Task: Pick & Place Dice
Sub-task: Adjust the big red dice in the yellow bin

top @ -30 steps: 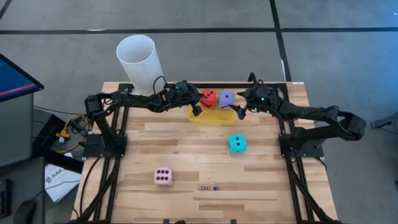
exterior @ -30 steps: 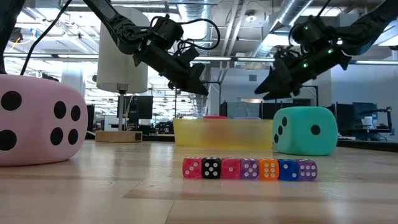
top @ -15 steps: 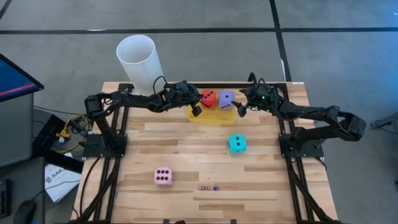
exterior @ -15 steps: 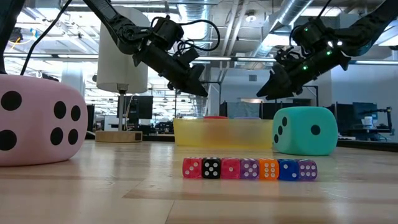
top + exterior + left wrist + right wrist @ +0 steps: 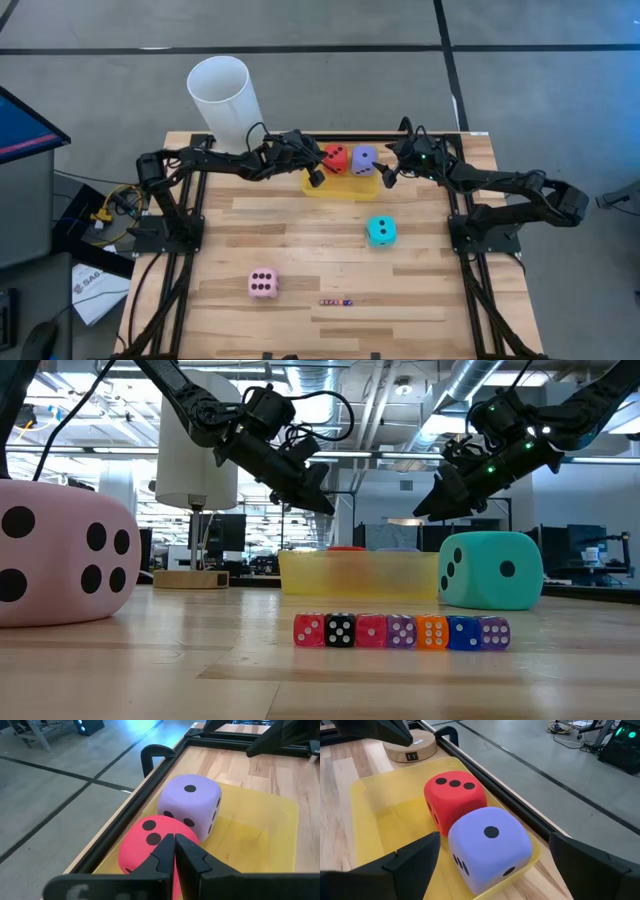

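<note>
A red die (image 5: 337,157) and a purple die (image 5: 364,159) rest side by side in a yellow tray (image 5: 340,187) at the table's far middle. The cyan die (image 5: 380,230) sits on the table right of centre, and the pink die (image 5: 263,283) near the left front. My left gripper (image 5: 316,178) hangs shut above the tray's left end, its tips (image 5: 174,840) in front of the red die (image 5: 147,837) and clear of it. My right gripper (image 5: 383,178) hangs open above the tray's right end, facing the purple die (image 5: 490,845).
A tall white cylinder (image 5: 222,100) stands on a round base on the table's far left part. A row of tiny dice (image 5: 337,301) lies near the front edge. Bare wood lies between the tray, the cyan die and the pink die.
My right gripper has turned a little in place above the tray's right end. The dice and my left gripper have kept still.
</note>
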You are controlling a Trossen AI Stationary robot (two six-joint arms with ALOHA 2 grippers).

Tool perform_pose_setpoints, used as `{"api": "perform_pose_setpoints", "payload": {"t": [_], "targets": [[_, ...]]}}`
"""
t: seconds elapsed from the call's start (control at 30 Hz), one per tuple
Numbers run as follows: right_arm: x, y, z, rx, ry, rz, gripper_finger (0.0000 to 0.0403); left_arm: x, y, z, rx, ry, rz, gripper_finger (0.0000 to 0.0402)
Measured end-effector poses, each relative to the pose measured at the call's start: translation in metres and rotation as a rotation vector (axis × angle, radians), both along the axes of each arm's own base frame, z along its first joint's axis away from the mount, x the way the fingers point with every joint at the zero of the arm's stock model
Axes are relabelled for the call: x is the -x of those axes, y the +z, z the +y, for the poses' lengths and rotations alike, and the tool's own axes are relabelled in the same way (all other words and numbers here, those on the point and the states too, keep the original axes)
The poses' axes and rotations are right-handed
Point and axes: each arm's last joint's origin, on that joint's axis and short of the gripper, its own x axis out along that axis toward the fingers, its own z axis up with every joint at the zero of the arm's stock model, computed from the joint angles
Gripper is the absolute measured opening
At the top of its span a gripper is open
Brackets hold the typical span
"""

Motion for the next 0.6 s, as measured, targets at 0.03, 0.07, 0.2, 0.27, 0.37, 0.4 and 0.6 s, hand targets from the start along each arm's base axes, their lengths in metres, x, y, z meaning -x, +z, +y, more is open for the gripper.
{"api": "perform_pose_setpoints", "payload": {"t": [0.03, 0.07, 0.2, 0.27, 0.37, 0.4, 0.6], "targets": [[0.0002, 0.0000, -0.0003, 0.000, -0.001, 0.000, 0.0368, -0.0001, 0.0000, -0.0001, 0.000, 0.000, 0.000, 0.0001], [0.0005, 0.0000, -0.0008, 0.000, -0.004, 0.000, 0.0368, -0.0001, 0.0000, -0.0001, 0.000, 0.000, 0.000, 0.0001], [0.0006, -0.0002, -0.0007, -0.002, -0.004, 0.002, 0.0365, -0.0001, 0.0002, 0.0000, -0.001, 0.000, -0.002, 0.0001], [0.0007, -0.0003, -0.0007, -0.003, -0.004, 0.003, 0.0355, -0.0001, 0.0002, -0.0001, 0.005, 0.002, -0.005, 0.0001], [0.0010, -0.0013, -0.0004, -0.010, -0.004, 0.011, 0.0320, -0.0001, 0.0002, -0.0001, 0.020, 0.010, -0.015, 0.0001], [0.0013, -0.0019, -0.0002, -0.015, -0.005, 0.015, 0.0303, -0.0001, 0.0002, -0.0001, 0.024, 0.012, -0.017, 0.0001], [0.0024, -0.0045, 0.0005, -0.058, -0.021, 0.022, 0.0180, -0.0002, 0.0002, -0.0001, 0.025, 0.012, -0.018, 0.0001]]}}
